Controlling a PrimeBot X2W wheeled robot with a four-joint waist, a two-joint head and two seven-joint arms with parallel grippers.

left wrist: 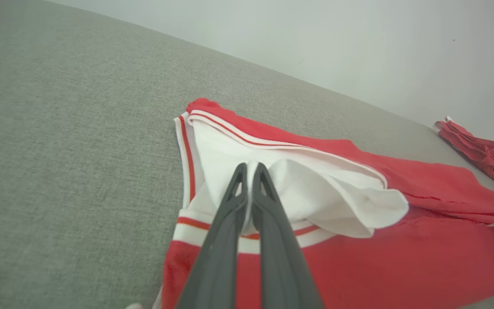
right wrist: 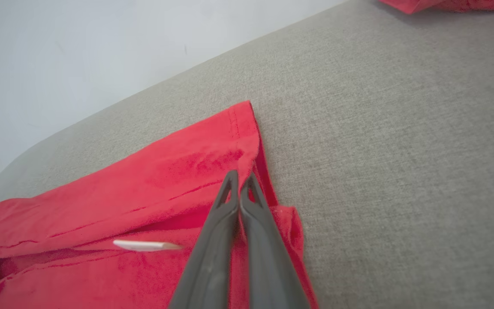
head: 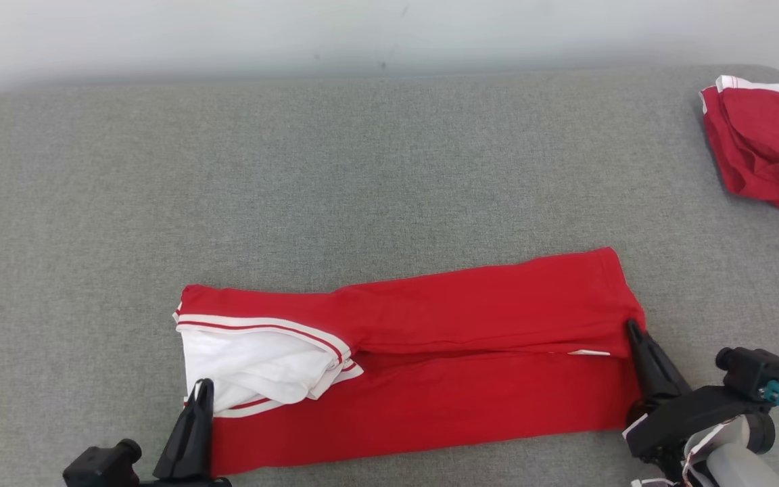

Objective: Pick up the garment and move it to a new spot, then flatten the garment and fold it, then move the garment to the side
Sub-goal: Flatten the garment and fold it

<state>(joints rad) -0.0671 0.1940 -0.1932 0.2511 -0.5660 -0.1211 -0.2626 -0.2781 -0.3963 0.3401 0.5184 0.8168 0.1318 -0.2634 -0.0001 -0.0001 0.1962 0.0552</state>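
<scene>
Jaws of the left gripper [head: 203, 387] [left wrist: 249, 166] were pressed together, with a sliver of the garment's white lining between the fingertips [left wrist: 239, 171]. Right gripper [head: 633, 329] [right wrist: 239, 175] jaws were fully closed at the red hem; could not tell whether cloth was pinched.

Small white label [head: 589, 352] [right wrist: 144, 245] poked from the fold near the right gripper; no writing readable.

Garment [head: 464, 318] [left wrist: 401, 266] [right wrist: 144, 180], red with white, red-striped trim, lay folded lengthwise across the lower middle of the head view on the grey surface [head: 362, 169]. Left gripper sat at its lower left end, right gripper at its right edge.

Second red garment [head: 761, 142] [left wrist: 478, 148] lay bunched at upper right, well apart.
</scene>
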